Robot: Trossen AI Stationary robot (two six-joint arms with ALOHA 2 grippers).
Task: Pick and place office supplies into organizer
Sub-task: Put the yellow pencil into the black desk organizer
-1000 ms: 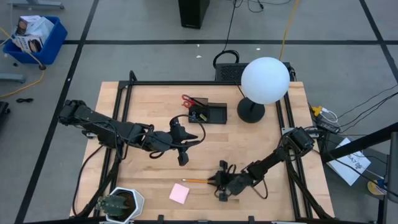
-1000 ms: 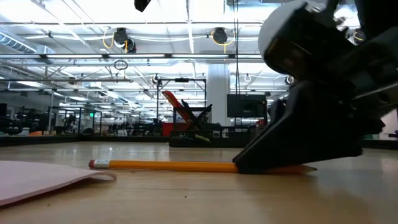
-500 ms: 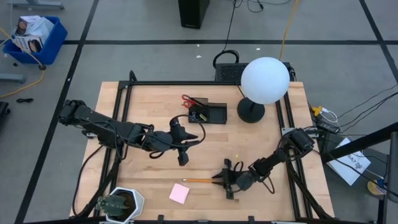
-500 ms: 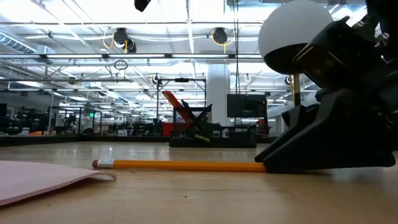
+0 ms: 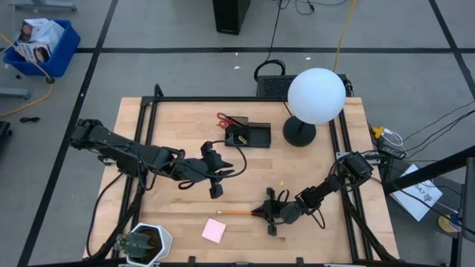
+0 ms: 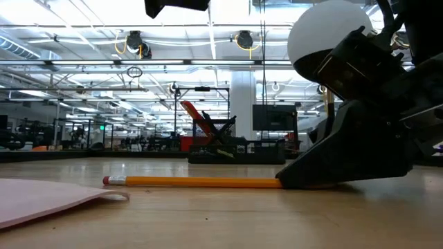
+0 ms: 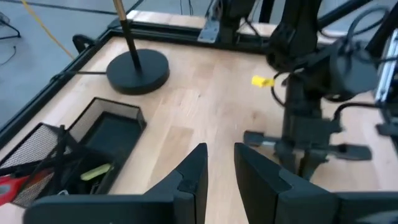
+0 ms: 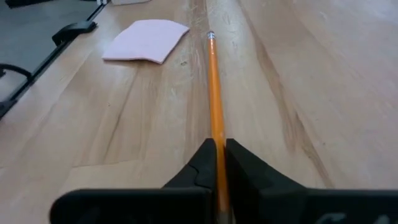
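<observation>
My left gripper (image 5: pixel 216 185) hangs over the middle of the table (image 5: pixel 171 119), fingers a narrow gap apart and holding nothing. Toward the back edge sits the organizer (image 5: pixel 249 134), with red-handled scissors (image 5: pixel 223 118) in it. Near the front edge lies the pink sticky-note pad (image 5: pixel 214 231), and just beside it the orange pencil (image 5: pixel 236 213), flat on the wood, its tip end pinched in my right gripper (image 5: pixel 261 213)

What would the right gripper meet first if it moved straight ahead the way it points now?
The right gripper, shut on the pencil, points along it; just past its eraser lies the pink sticky-note pad, slightly to one side.
</observation>
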